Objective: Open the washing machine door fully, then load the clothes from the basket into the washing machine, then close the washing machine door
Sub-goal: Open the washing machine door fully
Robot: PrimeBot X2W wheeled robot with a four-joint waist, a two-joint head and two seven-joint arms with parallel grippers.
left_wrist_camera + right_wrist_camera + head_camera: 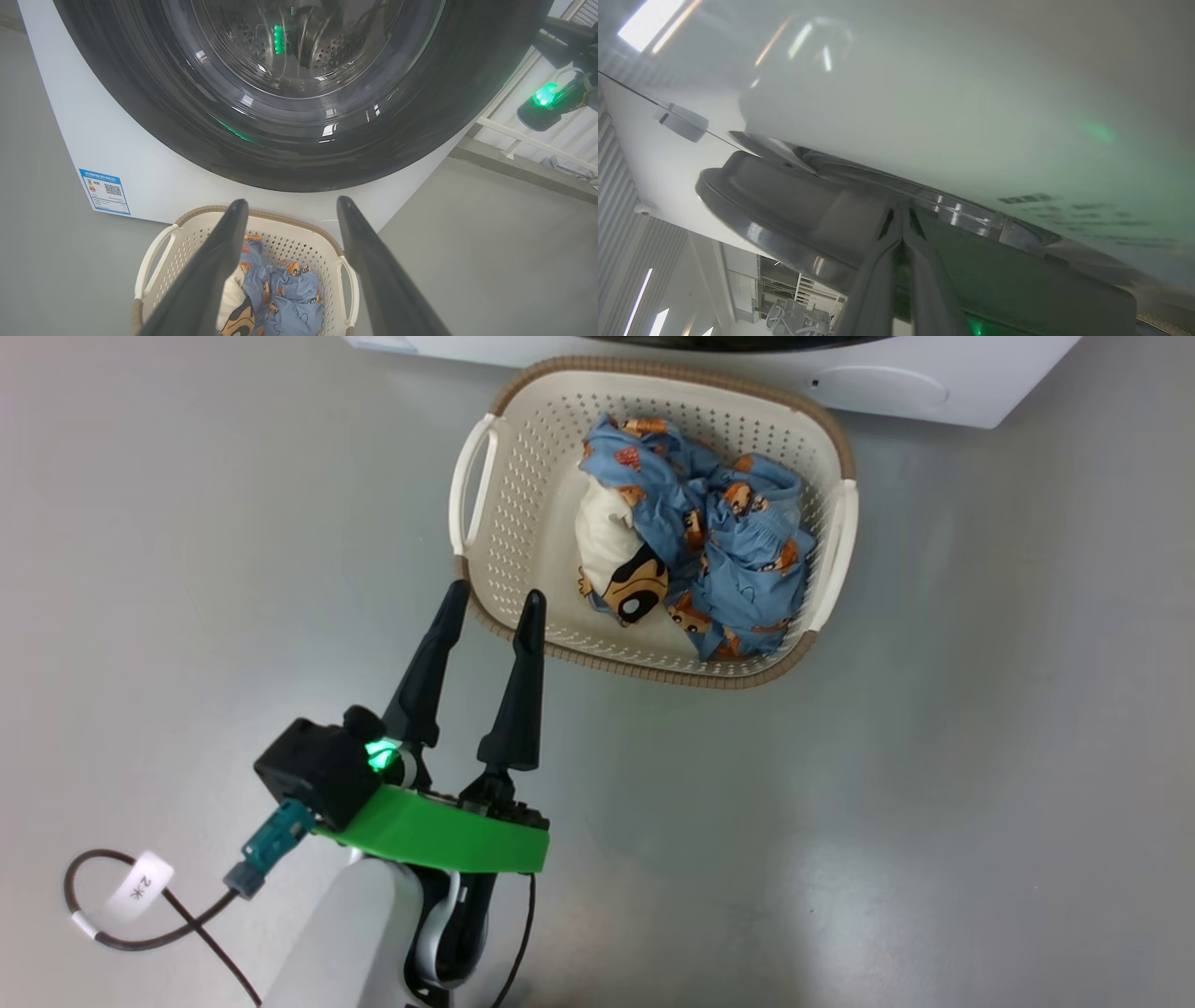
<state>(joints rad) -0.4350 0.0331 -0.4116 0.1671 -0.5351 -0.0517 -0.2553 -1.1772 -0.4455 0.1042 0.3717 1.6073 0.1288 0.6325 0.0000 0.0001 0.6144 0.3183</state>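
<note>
— Grey floor (980,756): where's your basket (523,476)?
— Just before the washer (140,154), below the door (420,116), clothes (719,551) heaped inside. Your left gripper (496,593) hovers, fingers apart, at its near-left rim; your right gripper (903,224), fingers together, points at the door's edge.

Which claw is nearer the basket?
Left. The left claw hangs open beside the basket; the right claw is shut, up at the washing machine door.

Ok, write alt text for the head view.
A cream basket of blue bear-print and cream clothes sits on the grey floor before the white washing machine. The left hand, open, points at the basket's near-left rim.
</note>
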